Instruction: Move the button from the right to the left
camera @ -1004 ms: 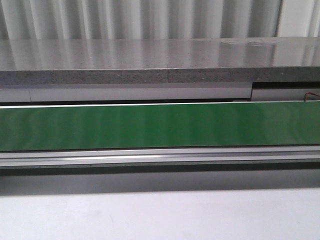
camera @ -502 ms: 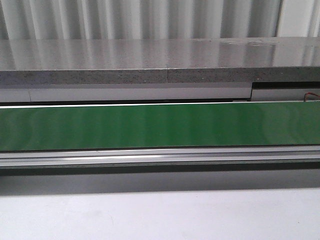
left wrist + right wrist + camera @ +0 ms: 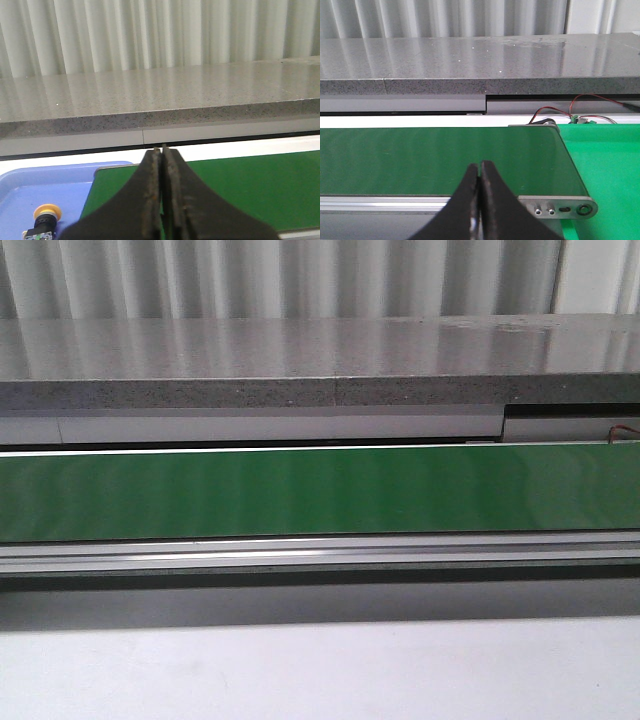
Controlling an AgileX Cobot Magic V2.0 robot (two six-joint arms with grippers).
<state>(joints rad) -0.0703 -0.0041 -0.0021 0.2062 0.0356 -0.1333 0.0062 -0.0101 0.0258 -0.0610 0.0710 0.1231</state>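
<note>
Grey stone-look counter (image 3: 320, 360) fills the upper third of the front view, with a corrugated pale wall behind it. Below it the green conveyor belt (image 3: 320, 490) runs as a band across the full width at mid-frame, edged by an aluminium rail (image 3: 320, 552); neither arm shows in this view. Right wrist view: belt end roller and end plate (image 3: 559, 209) at lower right, red and black wires (image 3: 570, 114) at right of centre, a second green surface (image 3: 610, 175) filling the right edge. Left wrist view: blue tray (image 3: 45, 190) at lower left, beside the belt's end. The button (image 3: 45, 220) lies in that tray at the bottom left corner, yellow cap up, body partly cut off by the frame. Left gripper (image 3: 161, 210): fingers pressed together, holding nothing. Right gripper (image 3: 479, 205): same, fingers together, nothing between. Judgement: both arms parked in front of the belt, presumably waiting for a part to arrive; no button visible on the right side.
</note>
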